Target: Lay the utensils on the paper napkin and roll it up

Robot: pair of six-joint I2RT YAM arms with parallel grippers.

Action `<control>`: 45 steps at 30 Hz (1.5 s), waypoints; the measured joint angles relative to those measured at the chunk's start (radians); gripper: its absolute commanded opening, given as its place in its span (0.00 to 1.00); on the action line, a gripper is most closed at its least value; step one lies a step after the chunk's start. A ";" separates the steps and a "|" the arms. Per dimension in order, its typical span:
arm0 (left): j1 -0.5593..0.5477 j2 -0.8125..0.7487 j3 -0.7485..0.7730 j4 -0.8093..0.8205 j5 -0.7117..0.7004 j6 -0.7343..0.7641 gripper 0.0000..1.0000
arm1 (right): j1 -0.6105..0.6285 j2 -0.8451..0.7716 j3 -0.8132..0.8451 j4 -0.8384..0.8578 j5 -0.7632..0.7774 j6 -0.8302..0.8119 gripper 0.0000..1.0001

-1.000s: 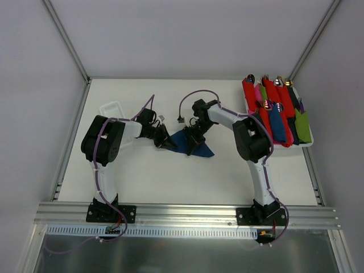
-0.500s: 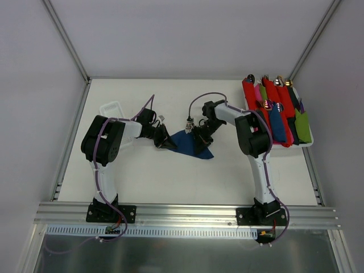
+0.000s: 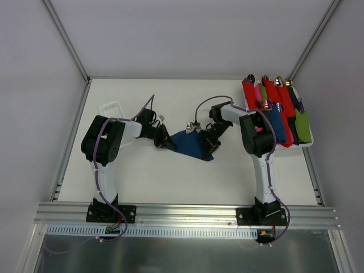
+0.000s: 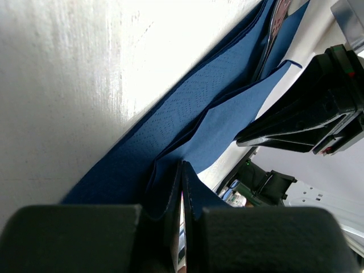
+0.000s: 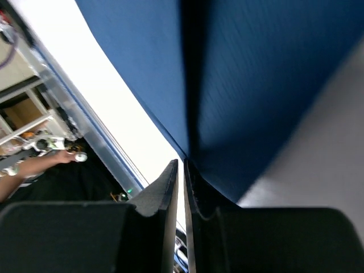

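Observation:
The paper napkin (image 3: 190, 145) lies crumpled and partly folded on the white table between my two grippers. My left gripper (image 3: 166, 142) is at its left corner; in the left wrist view the jaws (image 4: 182, 165) are shut with the blue sheet (image 4: 187, 108) bunched round their tips. My right gripper (image 3: 209, 142) is at the napkin's right side. In the right wrist view its jaws (image 5: 181, 162) stand almost together, a thin bright slit between them, and the napkin's fold (image 5: 256, 68) meets their tips. The utensils are only partly hidden.
A white tray (image 3: 302, 145) at the back right holds several rolled napkins, mostly red (image 3: 250, 94), with utensil tips sticking out. A small clear container (image 3: 111, 107) sits at the back left behind the left arm. The right arm's black gripper body (image 4: 307, 119) fills the left wrist view's right side.
My right gripper has slid rightwards across the napkin towards its right edge, and the sheet has spread a little that way. The left gripper has stayed at the left corner.

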 measured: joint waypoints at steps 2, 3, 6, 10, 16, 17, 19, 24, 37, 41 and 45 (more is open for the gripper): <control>0.000 0.000 0.000 0.000 0.000 0.000 0.00 | -0.006 -0.017 -0.017 -0.009 0.033 -0.014 0.11; 0.000 0.000 -0.001 0.000 0.000 0.000 0.00 | -0.008 -0.023 -0.023 -0.011 0.043 -0.018 0.11; 0.000 0.000 -0.002 0.003 0.000 0.000 0.00 | -0.009 -0.037 -0.035 -0.020 0.076 -0.023 0.11; 0.004 0.000 -0.006 0.005 0.003 0.000 0.00 | -0.020 -0.048 -0.037 -0.031 0.102 -0.032 0.13; 0.006 0.000 -0.007 0.003 0.005 0.000 0.00 | -0.047 -0.102 0.019 -0.045 0.057 -0.038 0.14; 0.006 0.000 -0.007 0.003 0.005 0.000 0.00 | -0.049 -0.112 0.048 -0.046 0.033 -0.036 0.14; 0.006 0.000 -0.007 0.002 0.005 0.000 0.00 | -0.047 -0.136 0.102 -0.042 -0.019 -0.020 0.15; 0.006 0.000 -0.006 -0.003 0.005 0.000 0.00 | -0.006 -0.194 0.173 -0.010 -0.114 0.046 0.15; 0.006 0.000 -0.003 -0.007 0.004 0.000 0.00 | 0.080 -0.049 0.146 0.152 -0.056 0.243 0.13; 0.006 0.000 -0.003 -0.007 0.004 0.000 0.00 | 0.067 0.001 0.142 0.172 -0.015 0.271 0.13; 0.006 0.000 -0.003 -0.007 0.004 0.001 0.00 | 0.060 0.018 0.142 0.179 0.019 0.280 0.13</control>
